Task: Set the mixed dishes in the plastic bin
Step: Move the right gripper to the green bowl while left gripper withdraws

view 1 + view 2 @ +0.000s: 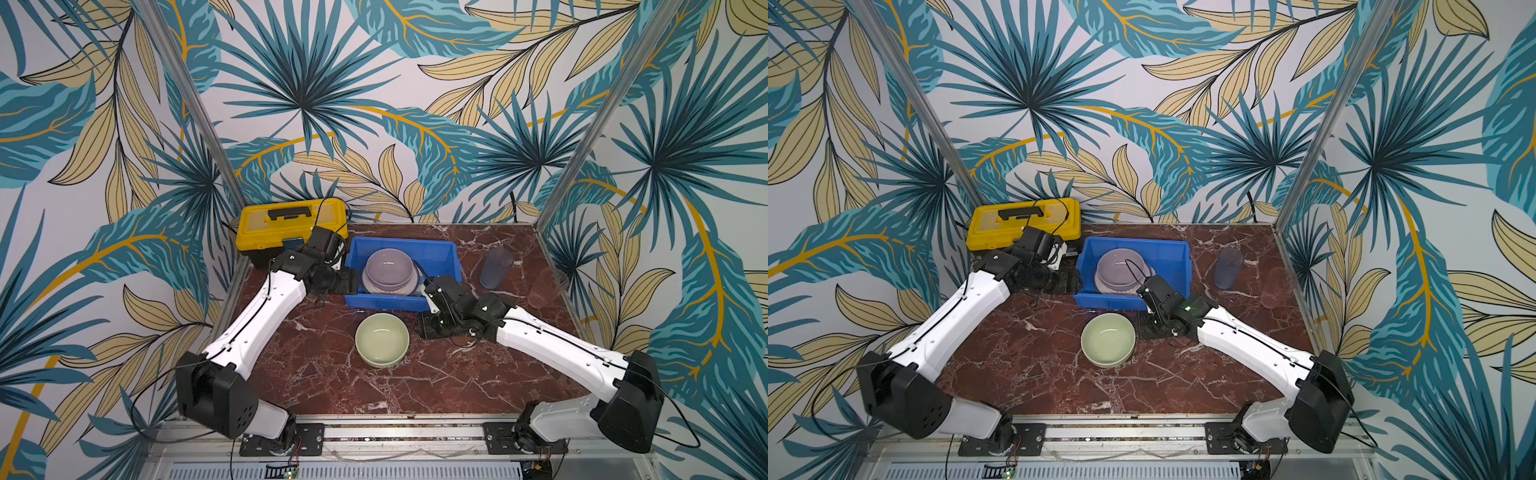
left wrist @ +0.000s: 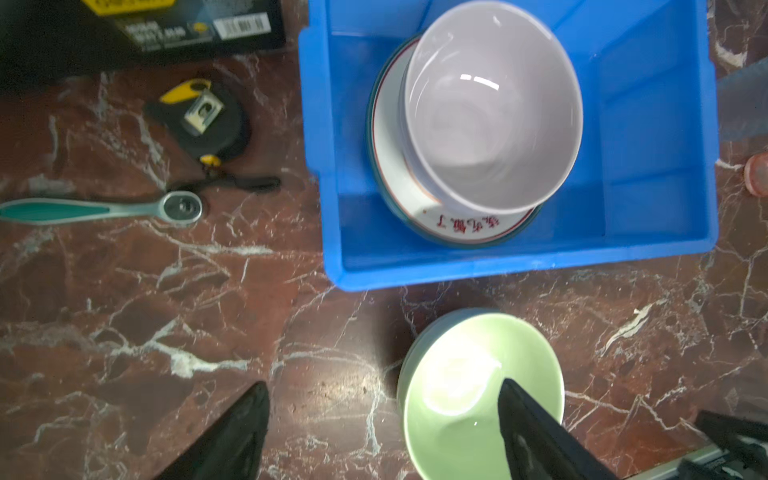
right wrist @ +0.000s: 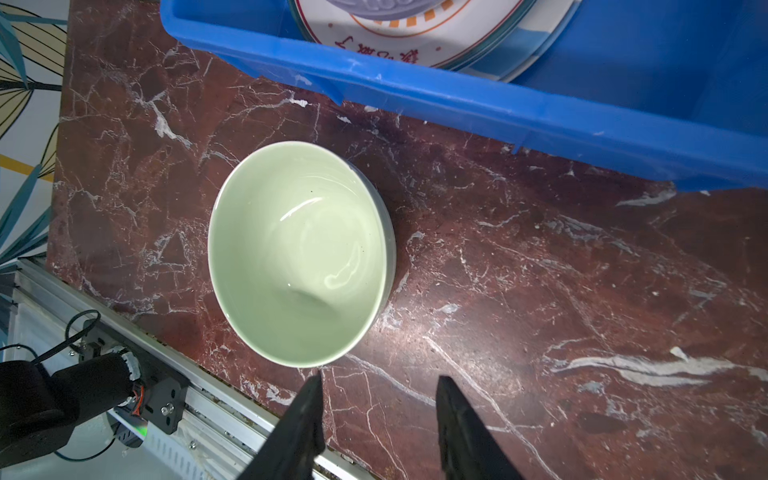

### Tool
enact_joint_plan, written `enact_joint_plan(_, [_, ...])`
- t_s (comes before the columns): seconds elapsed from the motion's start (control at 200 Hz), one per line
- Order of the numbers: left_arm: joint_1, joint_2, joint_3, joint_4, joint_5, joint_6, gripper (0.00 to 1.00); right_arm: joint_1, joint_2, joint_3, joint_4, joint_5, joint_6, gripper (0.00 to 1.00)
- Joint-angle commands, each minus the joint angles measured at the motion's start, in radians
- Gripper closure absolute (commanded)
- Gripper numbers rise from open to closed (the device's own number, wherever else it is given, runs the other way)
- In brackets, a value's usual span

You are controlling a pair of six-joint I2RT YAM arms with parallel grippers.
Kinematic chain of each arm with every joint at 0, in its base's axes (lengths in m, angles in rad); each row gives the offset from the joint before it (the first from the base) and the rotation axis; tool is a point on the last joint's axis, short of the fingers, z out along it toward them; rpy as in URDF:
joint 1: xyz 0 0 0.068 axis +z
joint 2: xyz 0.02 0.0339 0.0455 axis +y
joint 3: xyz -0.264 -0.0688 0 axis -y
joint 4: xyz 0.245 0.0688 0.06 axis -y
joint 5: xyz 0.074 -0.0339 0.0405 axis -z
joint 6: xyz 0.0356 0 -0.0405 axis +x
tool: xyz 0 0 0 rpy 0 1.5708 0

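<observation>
The blue plastic bin (image 1: 440, 249) (image 1: 1173, 249) stands at the back middle of the table. In it a lavender bowl (image 1: 388, 268) (image 2: 494, 108) sits on a stack of plates, the top one white with red characters (image 2: 415, 208) (image 3: 415, 37). A pale green bowl (image 1: 382, 338) (image 1: 1108, 338) (image 3: 299, 257) rests on the table in front of the bin. A bluish tumbler (image 1: 496, 268) and a pinkish tumbler (image 1: 548, 286) stand to the right. My left gripper (image 1: 349, 280) (image 2: 382, 388) hovers by the bin's left side, open and empty. My right gripper (image 1: 428, 328) (image 3: 380, 378) is open and empty, just right of the green bowl.
A yellow-and-black toolbox (image 1: 291, 226) sits at the back left. A tape measure (image 2: 203, 120) and a teal-handled ratchet (image 2: 104, 208) lie on the marble left of the bin. Metal frame posts and the front rail (image 1: 395, 432) bound the table.
</observation>
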Motion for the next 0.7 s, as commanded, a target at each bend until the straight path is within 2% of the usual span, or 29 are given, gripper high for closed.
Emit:
enact_joint_plan(0.0, [0.003,-0.168,-0.152,0.097,-0.001,-0.063,0.11,0.005,0.038,0.009,0.054,-0.003,0.0,0.53])
enact_joint_plan(0.13, [0.004,-0.336,-0.345,0.168,-0.016,-0.102,0.09,0.043,0.108,0.01,0.101,-0.015,0.009,0.54])
enact_joint_plan(0.225, [0.004,-0.415,-0.422,0.176,-0.012,-0.108,0.09,0.053,0.161,0.005,0.133,-0.017,0.022,0.57])
enact_joint_plan(0.32, [0.003,-0.484,-0.464,0.177,-0.012,-0.114,0.08,0.062,0.202,-0.012,0.178,0.0,0.048,0.6])
enact_joint_plan(0.456, [0.004,-0.559,-0.503,0.177,-0.042,-0.103,0.08,0.075,0.235,-0.016,0.193,0.041,0.072,0.6])
enact_joint_plan(0.696, [0.004,-0.599,-0.53,0.209,-0.058,-0.099,0.07,0.08,0.238,-0.012,0.159,0.117,0.085,0.6])
